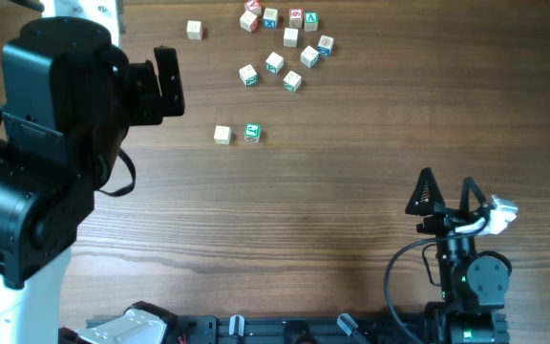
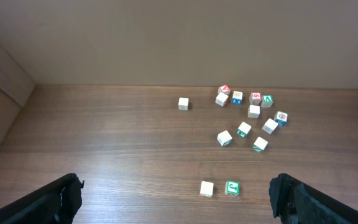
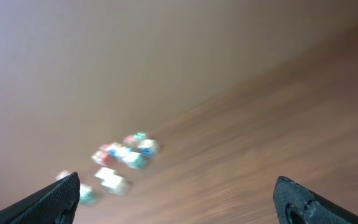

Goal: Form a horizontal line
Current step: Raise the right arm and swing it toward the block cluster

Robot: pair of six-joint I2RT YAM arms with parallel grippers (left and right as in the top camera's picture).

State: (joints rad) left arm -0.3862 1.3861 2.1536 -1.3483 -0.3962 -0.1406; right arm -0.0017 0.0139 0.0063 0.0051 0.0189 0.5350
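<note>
A plain pale cube and a green-marked cube lie side by side on the wooden table with a small gap between them. No row of three touching cubes is in view. The same pair shows in the left wrist view, the plain cube to the left of the green-marked one. My left gripper is open and empty, left of the pair and above the table. My right gripper is open and empty at the near right; its own view is blurred.
Several loose cubes with red, blue and green marks lie scattered at the far middle, also in the left wrist view. One pale cube lies apart to their left. A white camera mount is part of the right arm.
</note>
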